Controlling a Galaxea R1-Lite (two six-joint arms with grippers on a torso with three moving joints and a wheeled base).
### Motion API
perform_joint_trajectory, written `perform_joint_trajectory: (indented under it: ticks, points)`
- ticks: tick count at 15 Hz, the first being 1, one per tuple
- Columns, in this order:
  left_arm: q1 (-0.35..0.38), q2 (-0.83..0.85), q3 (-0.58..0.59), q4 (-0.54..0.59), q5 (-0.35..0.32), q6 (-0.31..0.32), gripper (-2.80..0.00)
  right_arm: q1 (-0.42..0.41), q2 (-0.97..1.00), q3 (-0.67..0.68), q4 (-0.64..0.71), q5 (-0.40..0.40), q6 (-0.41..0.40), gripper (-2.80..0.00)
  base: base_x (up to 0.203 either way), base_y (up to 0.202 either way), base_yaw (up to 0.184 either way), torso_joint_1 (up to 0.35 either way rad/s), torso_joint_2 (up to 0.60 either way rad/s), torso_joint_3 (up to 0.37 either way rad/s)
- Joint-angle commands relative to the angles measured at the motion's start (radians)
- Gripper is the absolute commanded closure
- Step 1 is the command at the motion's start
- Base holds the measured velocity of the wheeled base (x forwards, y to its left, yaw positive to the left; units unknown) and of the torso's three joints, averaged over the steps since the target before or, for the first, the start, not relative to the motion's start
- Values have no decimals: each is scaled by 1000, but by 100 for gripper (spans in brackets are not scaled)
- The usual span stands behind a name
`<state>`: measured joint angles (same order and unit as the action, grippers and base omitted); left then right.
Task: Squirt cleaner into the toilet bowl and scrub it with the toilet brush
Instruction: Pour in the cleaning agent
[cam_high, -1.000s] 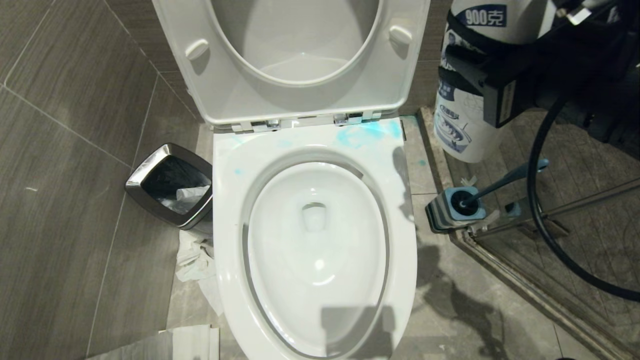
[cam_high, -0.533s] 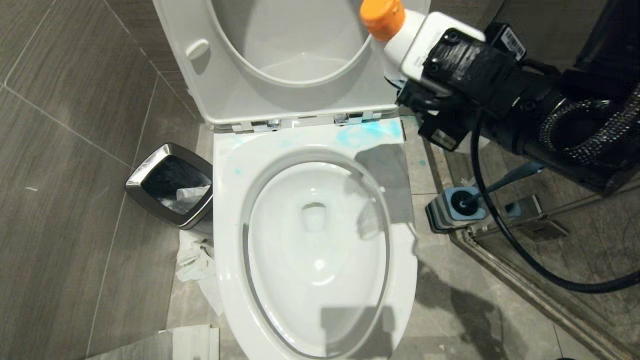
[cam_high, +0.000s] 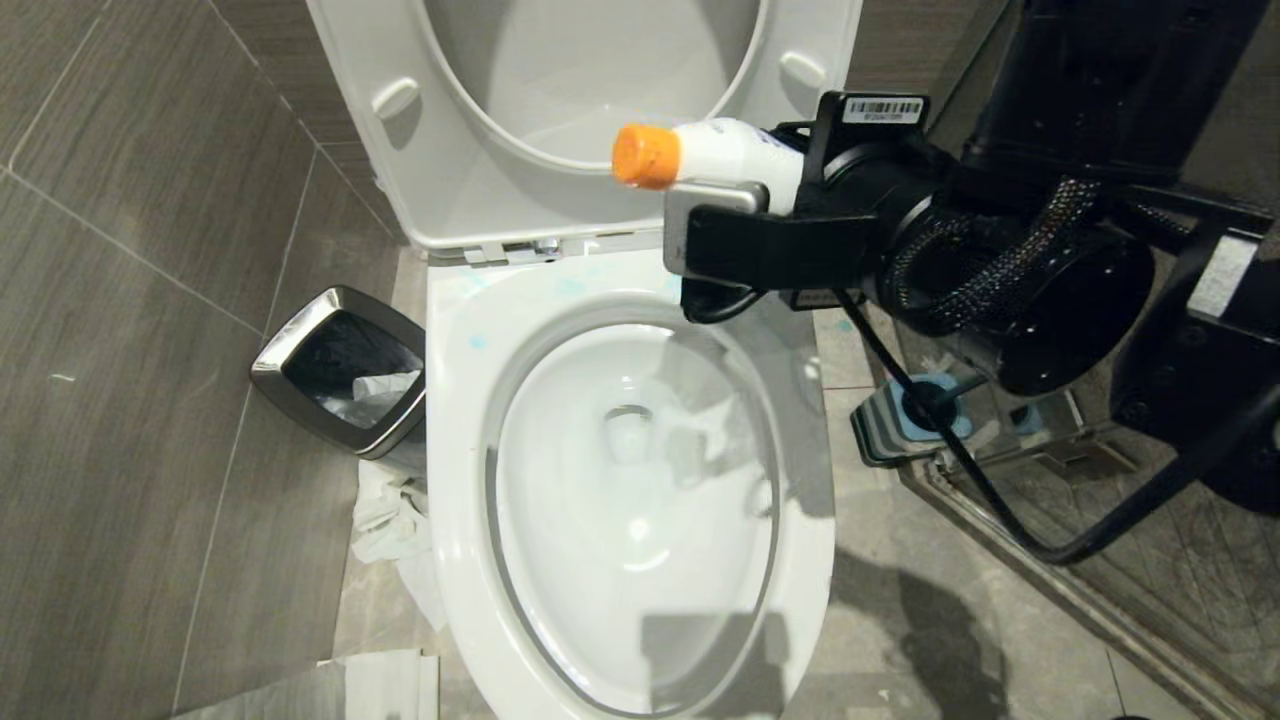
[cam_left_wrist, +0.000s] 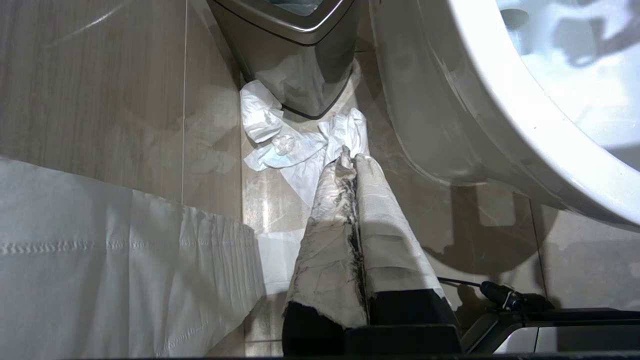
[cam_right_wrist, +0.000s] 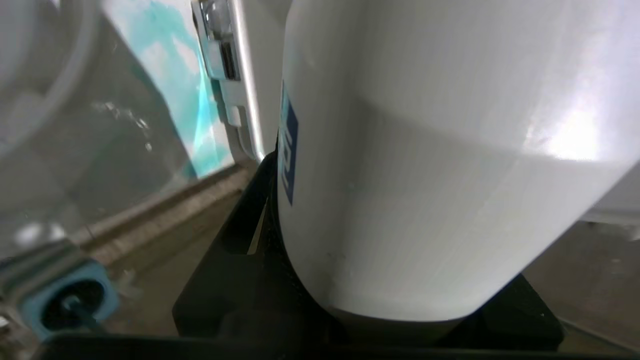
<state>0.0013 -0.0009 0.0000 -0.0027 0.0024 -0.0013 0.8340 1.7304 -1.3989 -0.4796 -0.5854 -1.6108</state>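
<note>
1. The cleaner bottle (cam_high: 715, 152) lies almost level in the air above the back rim of the toilet bowl (cam_high: 630, 470), its orange cap (cam_high: 645, 156) pointing toward the robot's left, in front of the raised seat (cam_high: 590, 90).
2. It looks like a stiff but squeezable white plastic body, smooth and probably slippery where wet. A full one would be fairly heavy, so a hold round the broad middle seems safer than one near the narrow neck.
3. The right hand (cam_high: 760, 240) is clamped across that wide body; in the right wrist view the bottle (cam_right_wrist: 440, 165) fills the space between the black fingers, with no gap showing.
4. The cap looks still on, so squirting likely needs the nozzle tipped downward over the water first, and a firm squeeze.
5. Blue cleaner stains (cam_right_wrist: 185, 75) mark the rim near the hinge.
6. The toilet brush (cam_high: 930, 405) stands in its holder on the floor to the bowl's right, untouched.
7. The left hand (cam_left_wrist: 352, 162) hangs shut and empty low beside the bowl, near crumpled paper (cam_left_wrist: 280, 135) and the waste bin (cam_high: 340, 370).
</note>
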Motion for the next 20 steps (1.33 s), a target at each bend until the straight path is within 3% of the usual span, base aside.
perform_joint_trajectory:
  ticks: [1, 6, 10, 20]
  points:
    - [0, 1, 0, 0, 1, 0, 0, 32, 25, -16, -4, -61, -148, 0, 0, 0, 0, 0, 0, 0]
    - [0, 1, 0, 0, 1, 0, 0, 95, 38, -17, -6, -145, -388, 0, 0, 0, 0, 0, 0, 0]
    - [0, 1, 0, 0, 1, 0, 0, 128, 48, -18, -7, -197, -530, 0, 0, 0, 0, 0, 0, 0]
    - [0, 1, 0, 0, -1, 0, 0, 132, 55, -12, -87, -209, -670, 0, 0, 0, 0, 0, 0, 0]
